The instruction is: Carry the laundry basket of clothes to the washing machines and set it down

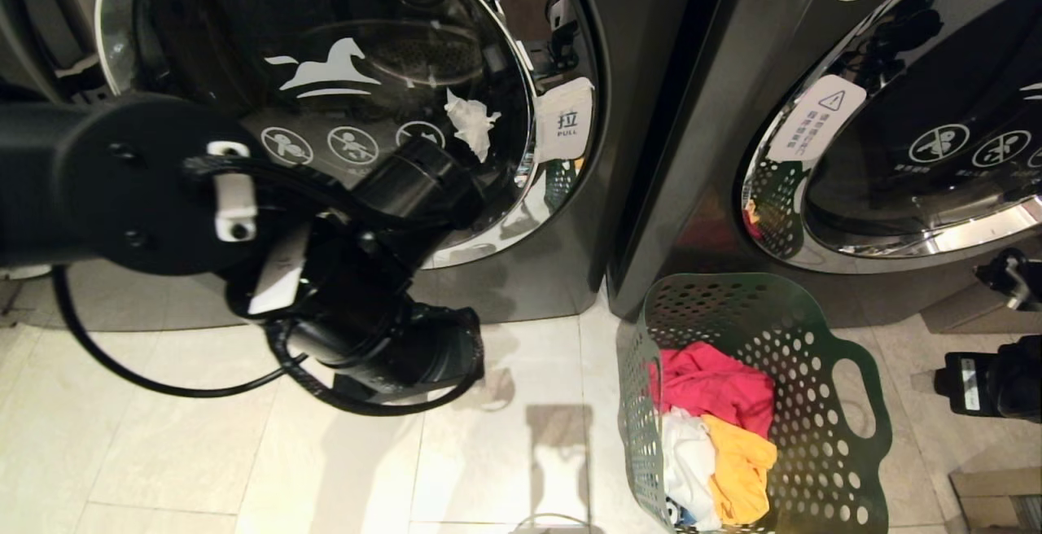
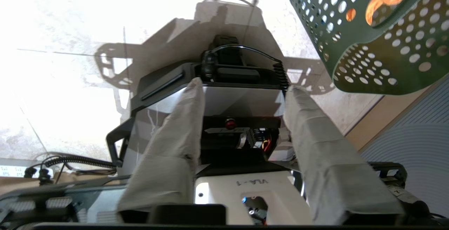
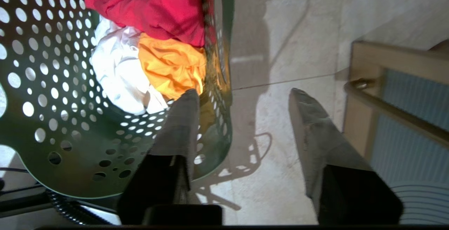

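Note:
The dark green laundry basket (image 1: pixel 806 404) stands on the tiled floor in front of the gap between two dark grey washing machines (image 1: pixel 635 70). In it lie the clothes: a pink-red piece (image 1: pixel 712 383), a white one (image 1: pixel 684 453) and a yellow-orange one (image 1: pixel 737 469). My left arm (image 1: pixel 350 306) is raised to the left of the basket. The left gripper (image 2: pixel 245 84) is open and empty, with the basket (image 2: pixel 354 65) off to its side. My right gripper (image 3: pixel 243 91) is open beside the basket (image 3: pixel 52 117), with only bare floor between its fingers.
A white tissue scrap (image 1: pixel 472 123) sticks to the left machine's round door. My right arm (image 1: pixel 993 383) is at the right edge. A cardboard box (image 1: pixel 993 501) and a wood-framed panel (image 3: pixel 364 82) stand right of the basket. My own base (image 2: pixel 242 188) is below the left gripper.

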{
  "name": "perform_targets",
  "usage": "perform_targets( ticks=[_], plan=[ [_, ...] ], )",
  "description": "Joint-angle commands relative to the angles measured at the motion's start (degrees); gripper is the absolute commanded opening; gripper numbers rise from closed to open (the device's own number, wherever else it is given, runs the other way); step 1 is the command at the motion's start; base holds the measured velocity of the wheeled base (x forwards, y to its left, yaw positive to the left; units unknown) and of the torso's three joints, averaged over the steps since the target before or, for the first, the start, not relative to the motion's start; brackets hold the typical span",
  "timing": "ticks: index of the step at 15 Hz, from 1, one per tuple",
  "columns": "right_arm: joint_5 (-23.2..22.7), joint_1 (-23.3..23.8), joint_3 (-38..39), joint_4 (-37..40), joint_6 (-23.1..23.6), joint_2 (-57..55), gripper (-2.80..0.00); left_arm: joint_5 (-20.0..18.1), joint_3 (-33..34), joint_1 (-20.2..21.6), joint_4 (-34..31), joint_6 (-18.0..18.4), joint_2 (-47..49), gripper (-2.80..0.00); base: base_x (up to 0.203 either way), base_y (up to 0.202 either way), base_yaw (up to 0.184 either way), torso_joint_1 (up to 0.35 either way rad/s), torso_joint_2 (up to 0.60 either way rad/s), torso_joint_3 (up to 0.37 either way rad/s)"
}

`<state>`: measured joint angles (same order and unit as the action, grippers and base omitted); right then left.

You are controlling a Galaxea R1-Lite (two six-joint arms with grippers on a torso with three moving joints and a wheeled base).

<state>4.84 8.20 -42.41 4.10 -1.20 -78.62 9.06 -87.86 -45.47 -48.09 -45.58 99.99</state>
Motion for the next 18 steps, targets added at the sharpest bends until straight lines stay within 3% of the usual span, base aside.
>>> perform_targets(
  ticks=[1,4,6,9,12,14,18],
  plan=[
    [0.41,-0.21,0.40,1.35,2.25,7.62,-2.80,0.36,4.43,2.60,-0.34,-0.27,-9.30,-2.80,0.000,0.000,0.000,0.000,0.00,0.000],
    [-1.51,-2.33,4.00,2.01,4.44,16.21,-2.80,0.63,10.84,11.98,-0.73,-1.08,-19.96,-2.80,0.000,0.000,0.000,0.000,0.00,0.000],
    [-2.58,-7.10,9.31,2.18,5.10,21.31,-2.80,0.72,15.31,19.16,-2.28,-2.20,-26.81,-2.80,0.000,0.000,0.000,0.000,0.00,0.000],
    [-3.33,-11.28,18.69,1.59,5.04,27.77,-2.80,1.59,23.12,24.98,-5.22,-2.73,-35.05,-2.80,0.000,0.000,0.000,0.000,0.00,0.000],
    [-7.96,-12.83,31.95,-0.43,5.74,36.55,-2.80,2.70,36.87,26.94,-5.40,-2.41,-45.21,-2.80,0.000,0.000,0.000,0.000,0.00,0.000],
    [-8.46,-13.16,37.54,-0.50,8.38,44.36,-2.80,4.35,45.37,27.24,-5.39,1.00,-52.01,-2.80,0.000,0.000,0.000,0.000,0.00,0.000],
    [-7.48,-14.53,39.86,2.58,10.52,48.39,-2.80,8.00,58.15,27.40,-2.35,16.91,-61.37,-2.80,0.000,0.000,0.000,0.000,0.00,0.000]
  ],
)
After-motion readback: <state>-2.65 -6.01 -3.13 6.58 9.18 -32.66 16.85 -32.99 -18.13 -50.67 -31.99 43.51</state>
